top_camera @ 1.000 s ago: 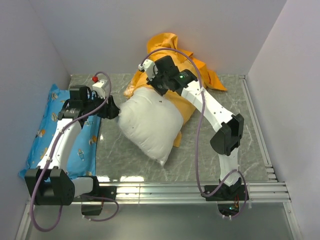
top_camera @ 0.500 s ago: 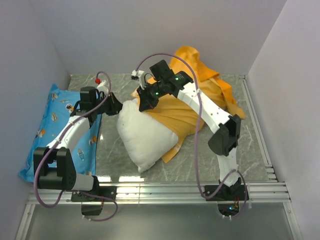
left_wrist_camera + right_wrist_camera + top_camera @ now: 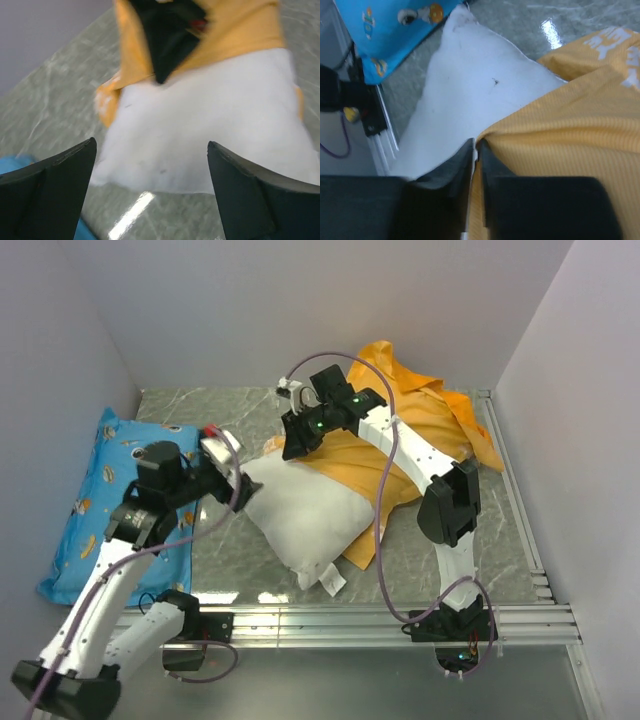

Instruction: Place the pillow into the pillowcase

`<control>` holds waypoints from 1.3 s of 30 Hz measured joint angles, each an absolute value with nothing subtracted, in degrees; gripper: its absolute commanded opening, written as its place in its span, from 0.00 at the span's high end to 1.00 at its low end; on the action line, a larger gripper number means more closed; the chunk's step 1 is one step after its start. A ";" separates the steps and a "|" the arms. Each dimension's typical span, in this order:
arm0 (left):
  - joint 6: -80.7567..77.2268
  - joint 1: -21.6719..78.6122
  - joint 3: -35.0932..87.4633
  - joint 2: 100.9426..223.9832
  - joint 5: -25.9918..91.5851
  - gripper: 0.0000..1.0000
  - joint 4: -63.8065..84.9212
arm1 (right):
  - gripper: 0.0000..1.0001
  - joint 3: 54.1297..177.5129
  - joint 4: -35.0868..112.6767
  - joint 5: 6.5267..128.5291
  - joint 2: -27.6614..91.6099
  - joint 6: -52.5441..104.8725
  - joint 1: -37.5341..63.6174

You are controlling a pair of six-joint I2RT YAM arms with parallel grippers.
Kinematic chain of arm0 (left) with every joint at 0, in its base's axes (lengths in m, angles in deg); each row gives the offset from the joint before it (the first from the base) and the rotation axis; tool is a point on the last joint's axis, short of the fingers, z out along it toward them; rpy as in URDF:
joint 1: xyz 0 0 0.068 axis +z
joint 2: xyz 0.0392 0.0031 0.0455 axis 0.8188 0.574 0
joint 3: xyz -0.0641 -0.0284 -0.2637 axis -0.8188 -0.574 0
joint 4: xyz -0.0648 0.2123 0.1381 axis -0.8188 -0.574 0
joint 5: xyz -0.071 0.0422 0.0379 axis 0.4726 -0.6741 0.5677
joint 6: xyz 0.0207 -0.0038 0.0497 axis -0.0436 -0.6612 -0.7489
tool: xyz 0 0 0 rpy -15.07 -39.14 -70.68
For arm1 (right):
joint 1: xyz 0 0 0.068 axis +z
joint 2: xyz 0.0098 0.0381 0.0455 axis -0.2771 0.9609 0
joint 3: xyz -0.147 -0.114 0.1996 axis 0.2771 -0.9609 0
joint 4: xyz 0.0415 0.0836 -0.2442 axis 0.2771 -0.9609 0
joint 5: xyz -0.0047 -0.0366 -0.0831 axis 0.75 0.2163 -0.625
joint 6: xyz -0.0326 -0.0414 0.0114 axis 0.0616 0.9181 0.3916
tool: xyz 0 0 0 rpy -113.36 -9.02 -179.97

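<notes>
Showing the sleeving step: the right end effector (image 3: 476, 145) is pinching the pillowcase (image 3: 420, 430) edge atop the pillow (image 3: 305, 515), lying on the desk (image 3: 230, 550), while the left end effector (image 3: 151, 145) is gaping beside its corner, probably needing next to grip and push it inward.

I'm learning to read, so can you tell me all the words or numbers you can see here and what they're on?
No text here can be read.
White print on the orange fabric pillowcase: blurred and cut off, unreadable.
Small white tag on the white stuffed pillow: too small to read.
Blue cartoon-print pillow: pictures only, no words visible.
</notes>
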State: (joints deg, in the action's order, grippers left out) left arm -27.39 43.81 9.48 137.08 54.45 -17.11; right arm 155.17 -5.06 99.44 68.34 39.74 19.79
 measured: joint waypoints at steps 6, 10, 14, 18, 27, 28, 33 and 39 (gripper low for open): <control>-28.74 14.11 3.49 139.96 37.66 0.01 -14.75 | 0.14 150.58 -1.62 97.32 64.06 36.01 18.42; -27.63 3.27 2.79 149.29 29.09 0.01 -10.64 | 0.14 136.19 -0.90 96.75 48.87 33.62 10.79; -25.51 -2.00 3.71 155.96 21.40 0.01 -5.76 | 0.14 121.31 2.31 96.55 30.94 30.32 -1.80; -23.74 -3.71 6.70 163.89 16.00 0.01 -2.20 | 0.16 106.40 3.40 96.53 20.89 26.41 -11.29; -15.58 3.57 16.58 178.15 21.86 1.00 -1.70 | 0.16 81.99 8.50 94.06 18.33 19.02 -17.95; -14.30 5.47 17.76 178.23 23.87 1.00 -2.38 | 0.16 80.52 9.89 94.41 18.05 18.85 -17.95; -10.32 11.73 21.63 178.52 31.98 1.00 -4.52 | 0.15 77.62 17.63 96.77 20.54 18.41 -17.93; -6.95 15.05 22.13 178.93 39.76 1.00 -5.39 | 0.36 77.97 28.84 98.37 28.47 16.05 -14.70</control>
State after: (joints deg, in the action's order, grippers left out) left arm -6.95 15.05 22.13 178.93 39.76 -5.39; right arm 77.97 28.84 98.37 28.47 16.05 -14.70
